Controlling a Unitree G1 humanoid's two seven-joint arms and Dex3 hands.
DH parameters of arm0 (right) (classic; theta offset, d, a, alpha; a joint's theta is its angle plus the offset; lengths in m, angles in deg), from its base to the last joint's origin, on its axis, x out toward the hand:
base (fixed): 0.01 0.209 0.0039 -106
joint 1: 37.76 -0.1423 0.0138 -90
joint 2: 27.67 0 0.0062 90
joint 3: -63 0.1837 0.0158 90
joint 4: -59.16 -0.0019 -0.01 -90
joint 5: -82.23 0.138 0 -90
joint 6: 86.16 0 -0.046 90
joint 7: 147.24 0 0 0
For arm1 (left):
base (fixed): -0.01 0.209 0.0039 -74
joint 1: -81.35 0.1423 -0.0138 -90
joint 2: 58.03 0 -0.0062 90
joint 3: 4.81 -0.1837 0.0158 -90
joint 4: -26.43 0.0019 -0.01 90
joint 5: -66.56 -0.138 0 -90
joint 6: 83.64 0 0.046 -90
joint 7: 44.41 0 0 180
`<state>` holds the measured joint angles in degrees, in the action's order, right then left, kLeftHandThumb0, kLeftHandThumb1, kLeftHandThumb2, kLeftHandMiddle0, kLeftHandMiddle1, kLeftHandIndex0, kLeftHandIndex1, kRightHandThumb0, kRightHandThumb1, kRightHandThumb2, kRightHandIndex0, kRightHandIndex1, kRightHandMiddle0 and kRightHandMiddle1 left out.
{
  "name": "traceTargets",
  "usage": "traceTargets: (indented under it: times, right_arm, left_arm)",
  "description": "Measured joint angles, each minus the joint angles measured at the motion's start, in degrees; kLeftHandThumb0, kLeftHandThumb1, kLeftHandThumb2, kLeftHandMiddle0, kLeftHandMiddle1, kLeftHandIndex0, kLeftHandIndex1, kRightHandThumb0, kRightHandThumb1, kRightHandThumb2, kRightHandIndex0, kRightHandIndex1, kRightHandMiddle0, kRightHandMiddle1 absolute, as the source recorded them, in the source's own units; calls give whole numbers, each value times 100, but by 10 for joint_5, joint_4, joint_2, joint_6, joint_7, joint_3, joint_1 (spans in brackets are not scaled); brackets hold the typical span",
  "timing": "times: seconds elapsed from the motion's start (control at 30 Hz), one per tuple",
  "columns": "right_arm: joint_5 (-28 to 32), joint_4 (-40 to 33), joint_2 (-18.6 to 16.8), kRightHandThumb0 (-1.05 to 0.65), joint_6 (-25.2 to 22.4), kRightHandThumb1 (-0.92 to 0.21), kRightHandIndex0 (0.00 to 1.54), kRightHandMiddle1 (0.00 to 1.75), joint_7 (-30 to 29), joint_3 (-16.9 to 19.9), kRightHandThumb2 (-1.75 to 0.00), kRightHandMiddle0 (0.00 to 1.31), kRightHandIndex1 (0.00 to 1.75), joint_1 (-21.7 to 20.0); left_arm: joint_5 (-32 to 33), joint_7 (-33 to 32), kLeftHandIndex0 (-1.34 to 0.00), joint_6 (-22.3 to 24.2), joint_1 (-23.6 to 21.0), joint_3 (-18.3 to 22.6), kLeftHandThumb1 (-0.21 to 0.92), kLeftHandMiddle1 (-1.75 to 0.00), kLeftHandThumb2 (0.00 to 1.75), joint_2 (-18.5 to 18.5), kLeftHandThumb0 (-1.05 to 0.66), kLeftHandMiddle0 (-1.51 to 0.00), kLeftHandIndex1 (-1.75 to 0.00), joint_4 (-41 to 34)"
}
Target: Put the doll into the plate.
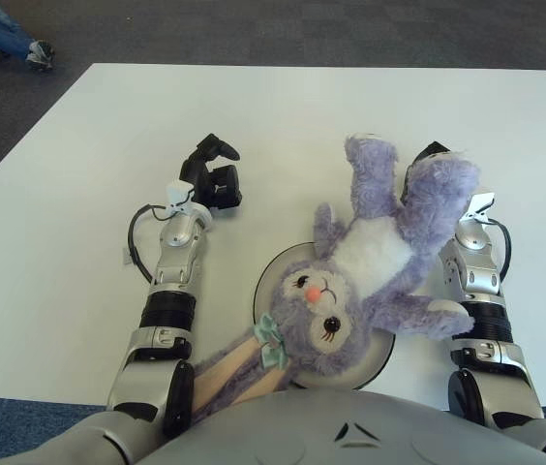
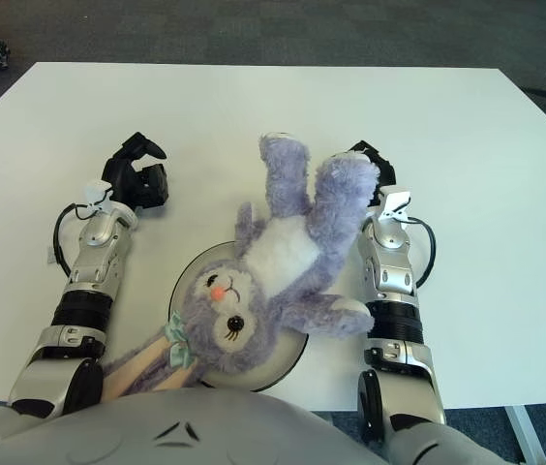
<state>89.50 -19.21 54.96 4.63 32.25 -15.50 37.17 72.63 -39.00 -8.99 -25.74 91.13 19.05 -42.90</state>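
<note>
The doll [image 1: 370, 262], a plush purple rabbit judged light, soft and yielding, is lying head-down across the plate [image 2: 182, 281] with its legs reaching past the far rim; the torso looks the best place to take hold. The right hand [image 2: 365, 155] is showing only behind the far leg, its grip undeterminable, though the right eye view is exposing more of that wrist. The left hand [image 1: 213, 174] is sitting left of the doll, fingers loosely curled, holding nothing.

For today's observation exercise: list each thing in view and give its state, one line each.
Doll: lying face up, head over the plate, legs sticking up.
Plate: flat on the table, mostly covered.
Left hand: curled, holding nothing.
Right hand: mostly hidden behind the doll's leg.
</note>
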Motion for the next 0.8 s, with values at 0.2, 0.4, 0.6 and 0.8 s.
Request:
traceTargets:
  times: [0.2,0.4,0.6,0.8]
  right_arm:
    - [7,-16,-3,-50,-12,-27,130,175,2,4,-137,65,175,1]
    - [10,-23,-5,-50,-26,-27,131,175,2,7,-137,65,175,1]
    - [20,-22,-7,-50,-52,-27,131,175,2,12,-137,65,175,1]
    - [35,-20,-10,-49,-76,-29,131,175,3,22,-135,64,175,0]
  left_arm:
    - [0,2,-58,5,9,-2,35,-175,127,0,-47,-128,-175,-10]
    - [0,2,-58,8,15,-3,36,-175,126,0,-46,-128,-175,-22]
    - [0,2,-59,15,19,-4,35,-175,128,0,-47,-130,-175,-29]
    - [0,2,-59,19,22,-5,35,-175,128,-1,-47,-131,-175,-37]
